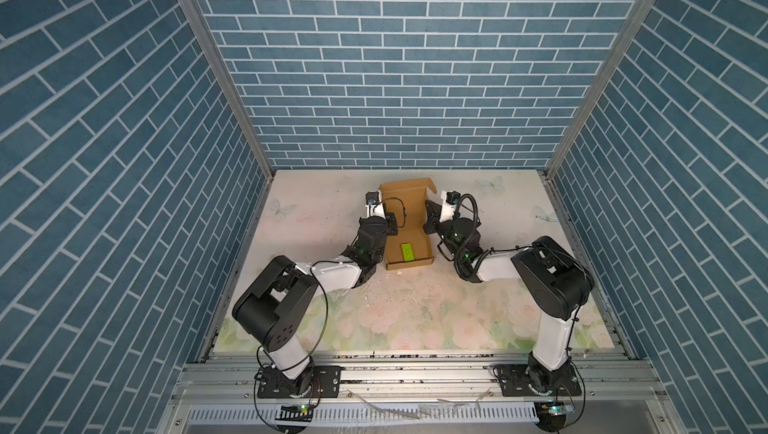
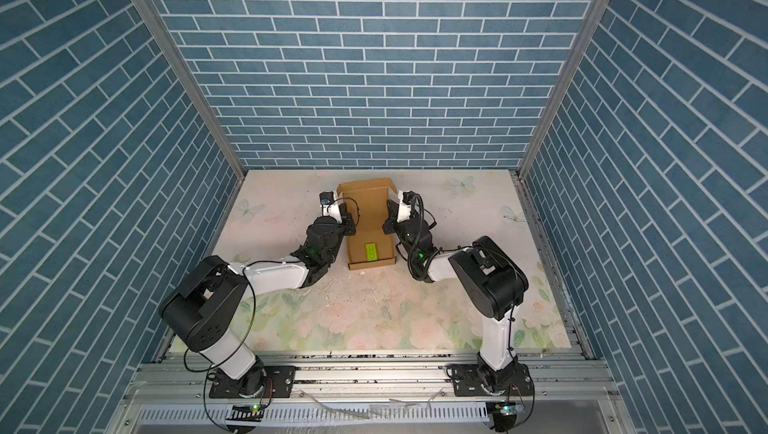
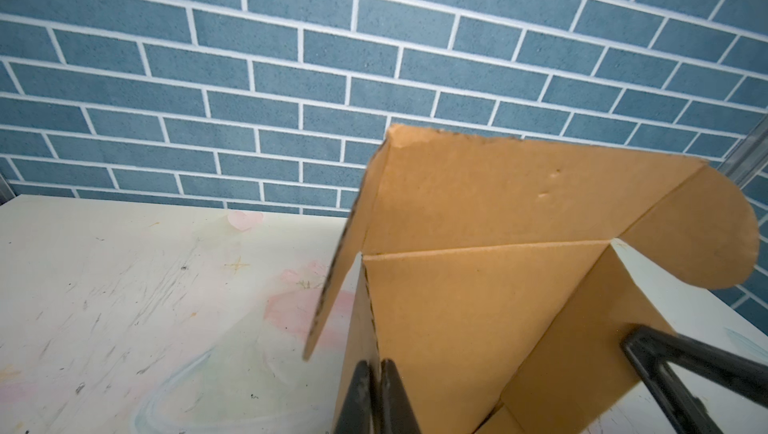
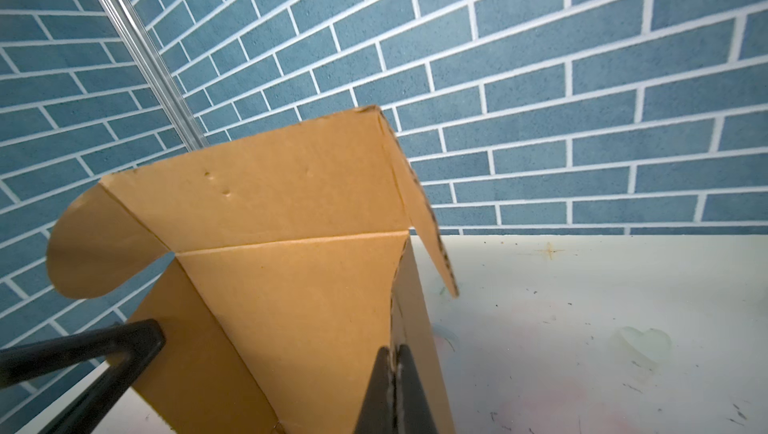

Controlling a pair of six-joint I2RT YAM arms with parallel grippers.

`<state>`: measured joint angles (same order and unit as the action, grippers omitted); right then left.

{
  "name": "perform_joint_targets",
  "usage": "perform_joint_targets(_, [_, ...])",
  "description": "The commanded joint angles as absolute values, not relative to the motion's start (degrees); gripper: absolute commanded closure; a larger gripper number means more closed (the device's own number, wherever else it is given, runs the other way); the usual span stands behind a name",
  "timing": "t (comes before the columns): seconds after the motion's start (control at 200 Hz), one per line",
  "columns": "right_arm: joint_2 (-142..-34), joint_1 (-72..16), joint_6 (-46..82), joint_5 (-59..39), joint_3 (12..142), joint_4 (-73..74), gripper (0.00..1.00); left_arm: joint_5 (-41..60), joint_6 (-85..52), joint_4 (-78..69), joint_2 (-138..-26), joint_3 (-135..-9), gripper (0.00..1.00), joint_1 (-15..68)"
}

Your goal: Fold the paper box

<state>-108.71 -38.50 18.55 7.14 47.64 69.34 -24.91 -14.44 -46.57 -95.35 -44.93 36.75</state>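
Two black parallel grippers are pinching the plain brown cardboard mailer box (image 1: 406,207) from opposite sides. The box is sitting towards the far end of the pale floral-print tabletop (image 1: 415,307), near the blue brick-pattern back wall (image 1: 415,58). The left gripper (image 3: 376,367) is clamping its fingers on the top edge of the box's left side wall, with the cardboard sandwiched between them and hardly any gap showing. The right gripper (image 4: 394,355) is gripping the right side wall in the same way. In both top views the box is standing open with its side and front walls up. Its lid panel is rising upright at the far end, and a rounded flap is sticking out from each end of the lid. The flaps seem to be angling forward towards the arms, though that is hard to judge from here. A small bright green toy brick (image 1: 407,252) is lying flat on the box floor, close to the near front wall and well apart from both sets of fingers
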Motion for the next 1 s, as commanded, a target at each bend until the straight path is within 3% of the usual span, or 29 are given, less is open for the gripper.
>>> perform_joint_targets(0.0, [-108.03, -40.67, 16.12, 3.58, 45.80, 76.05, 1.00, -23.63, -12.09, -52.75, -94.28, -42.72, 0.91, 38.91])
perform_joint_targets(0.995, [-104.26, -42.80, 11.08, 2.72, 34.99, 80.09, 1.00, -30.43, -2.52, -70.08, -96.07, -30.90, 0.92, 47.45])
